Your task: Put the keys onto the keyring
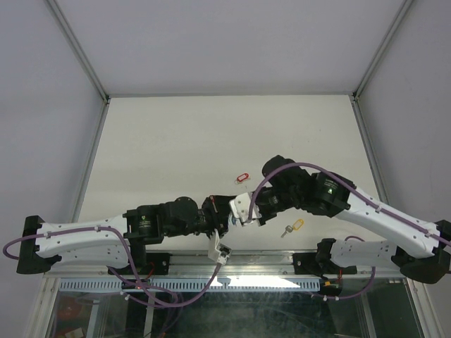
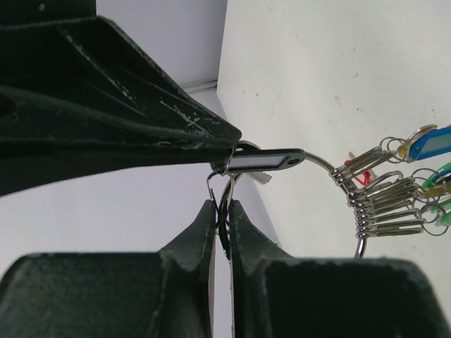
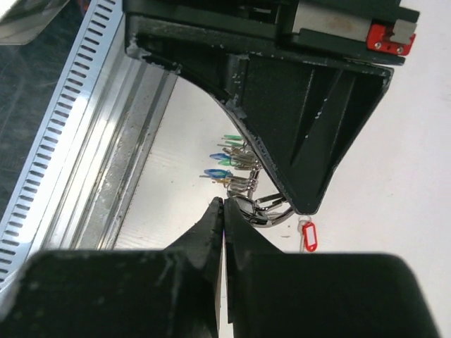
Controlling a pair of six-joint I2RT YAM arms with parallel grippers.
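My left gripper point(image 2: 224, 205) is shut on the thin silver keyring point(image 2: 320, 163), whose wire runs into its jaws. Several keys point(image 2: 384, 201) with blue, green and yellow heads hang bunched on the ring at the right. A black-headed key point(image 2: 264, 160) lies along the ring, its end at the tip of my right gripper point(image 3: 223, 204), which is shut and appears to pinch it. The key bunch also shows in the right wrist view point(image 3: 229, 165). In the top view the two grippers point(image 1: 229, 211) meet tip to tip near the table's front edge.
A red-headed key point(image 1: 242, 176) lies loose on the table behind the grippers and shows in the right wrist view point(image 3: 309, 236). A yellow-headed key point(image 1: 294, 227) lies loose to the right, under the right arm. A slotted metal rail point(image 3: 84, 127) runs along the near edge.
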